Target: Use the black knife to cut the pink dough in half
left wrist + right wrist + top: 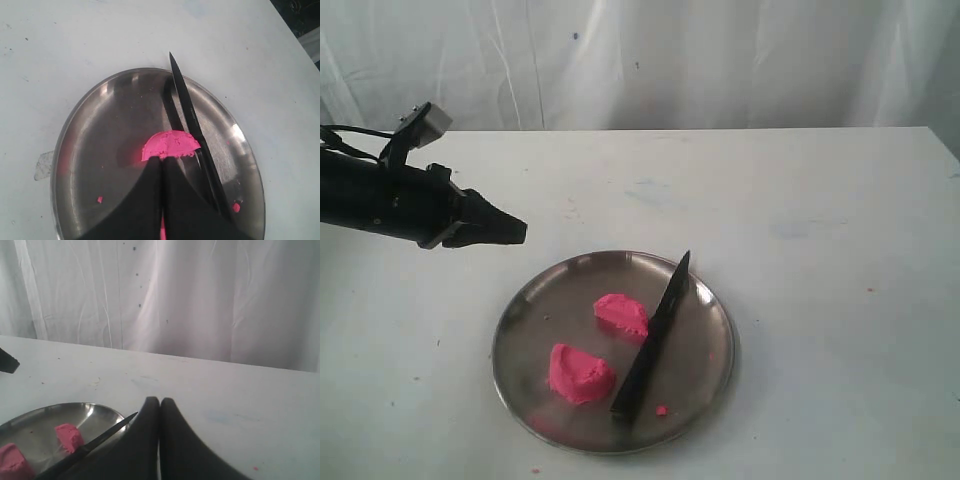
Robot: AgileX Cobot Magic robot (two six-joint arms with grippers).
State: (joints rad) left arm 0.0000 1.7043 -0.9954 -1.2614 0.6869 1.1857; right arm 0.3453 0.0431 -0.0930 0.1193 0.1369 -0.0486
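The pink dough lies in two half-round lumps [621, 315] [579, 374] on a round steel plate [510, 330]. Beside them the black knife [655, 335] rests loose on the plate, its tip over the far rim. My left gripper [515, 230] hangs shut and empty above the table, left of the plate. In the left wrist view its shut gripper [163, 159] overlaps the edge of one dough half [172, 144], with the knife [192, 120] alongside. My right gripper [160, 401] is shut and empty, off the plate [95, 412], and is out of the exterior view.
A tiny pink crumb [662, 410] sits on the plate near the knife handle. The white table [820, 220] runs back to a white curtain [670, 60]. A piece of tape [44, 166] sticks to the table beside the plate.
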